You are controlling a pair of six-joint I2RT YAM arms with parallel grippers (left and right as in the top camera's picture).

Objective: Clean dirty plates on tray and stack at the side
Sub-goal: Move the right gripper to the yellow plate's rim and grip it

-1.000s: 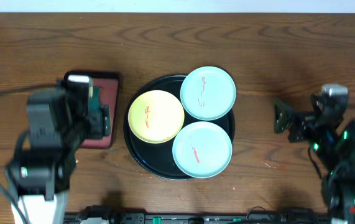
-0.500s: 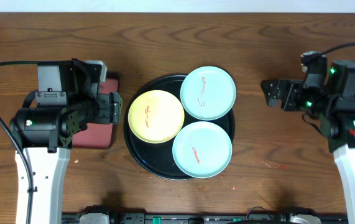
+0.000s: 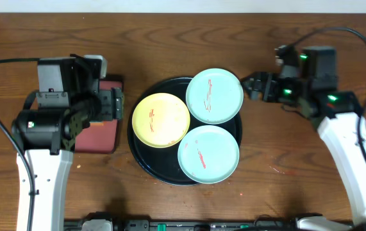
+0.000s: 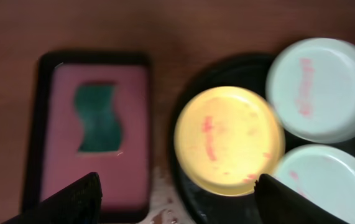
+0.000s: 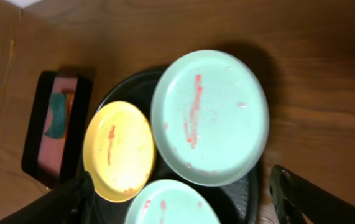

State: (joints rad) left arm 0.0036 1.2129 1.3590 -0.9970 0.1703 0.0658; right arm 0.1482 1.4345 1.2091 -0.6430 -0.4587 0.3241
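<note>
The left claw (image 4: pixel 177 186) and right claw (image 5: pixel 182 177) gaped wide, empty. The plates (image 3: pixel 161 120) looked rigid, light, slick; a rim pinch seemed best.

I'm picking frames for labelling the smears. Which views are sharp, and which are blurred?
Overhead: sharp, evenly lit, red smears on the yellow plate readable. Left wrist: soft all over, the green sponge fuzzy at its edges. Right wrist: fairly crisp, smears on the upper mint plate clear.
</note>
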